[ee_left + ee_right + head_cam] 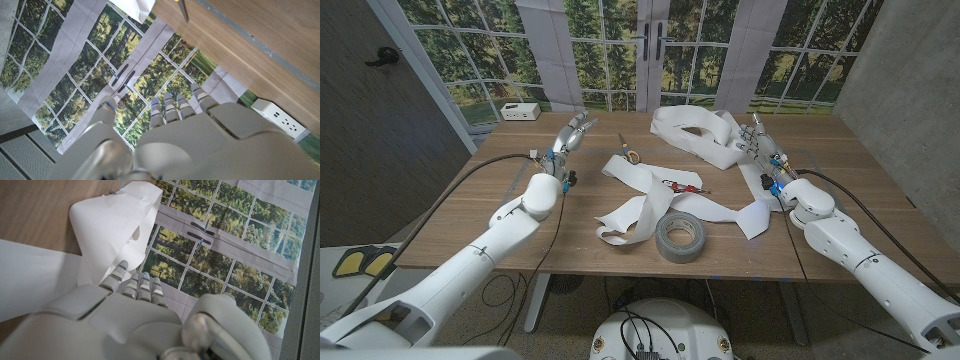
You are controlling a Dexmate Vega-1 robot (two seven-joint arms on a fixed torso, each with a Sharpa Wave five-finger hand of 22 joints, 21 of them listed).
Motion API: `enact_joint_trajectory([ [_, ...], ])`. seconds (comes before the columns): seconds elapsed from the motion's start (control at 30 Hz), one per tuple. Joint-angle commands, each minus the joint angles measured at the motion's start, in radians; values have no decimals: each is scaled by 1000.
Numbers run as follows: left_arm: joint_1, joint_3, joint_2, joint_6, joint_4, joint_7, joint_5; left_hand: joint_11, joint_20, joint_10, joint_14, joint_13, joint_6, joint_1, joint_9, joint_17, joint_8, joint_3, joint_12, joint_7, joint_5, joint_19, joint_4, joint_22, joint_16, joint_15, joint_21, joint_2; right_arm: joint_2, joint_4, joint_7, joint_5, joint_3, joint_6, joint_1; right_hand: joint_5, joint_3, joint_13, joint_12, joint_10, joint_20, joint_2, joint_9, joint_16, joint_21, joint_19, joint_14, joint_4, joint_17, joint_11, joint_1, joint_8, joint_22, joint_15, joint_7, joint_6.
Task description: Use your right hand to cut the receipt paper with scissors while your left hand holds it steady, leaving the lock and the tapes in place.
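Note:
A long white receipt paper point(650, 195) winds across the middle of the wooden table point(520, 215) and bunches into a heap point(695, 130) at the back. Scissors with orange handles point(627, 150) lie just behind the strip, with their blade tip point(182, 10) in the left wrist view. A small dark and red lock point(682, 187) sits on the paper. A grey tape roll point(680, 237) lies near the front edge. My left hand point(570, 135) point(190, 130) is raised left of the scissors, open and holding nothing. My right hand point(765, 148) point(135, 315) is open beside the heap point(110, 225).
A white power strip point(520, 111) point(280, 120) sits at the back left corner of the table. Black cables run along both arms. A forest-window backdrop point(650, 50) hangs behind the table.

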Motion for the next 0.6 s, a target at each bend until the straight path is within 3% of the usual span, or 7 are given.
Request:
enact_joint_trajectory([
  [0.03,-32,9,15,-31,31,-25,22,0,0,5,-6,4,12,17,5,2,8,10,3,0,8,-3,0,4,-2,-5,-3,2,-2,-12,-11,-3,0,-13,-6,2,-1,4,5,14,9,3,5,4,7,1,-1,-4,-1,4,13,9,6,-8,-2,15],
  [0.6,-72,20,56,-70,74,-66,72,-4,0,15,-1,5,24,42,6,2,8,23,5,-3,13,-4,-5,3,0,-9,-4,19,10,4,-15,-2,-3,-13,6,1,2,5,6,20,11,5,5,4,8,1,-1,-7,-3,0,19,8,6,-9,-4,19],
])
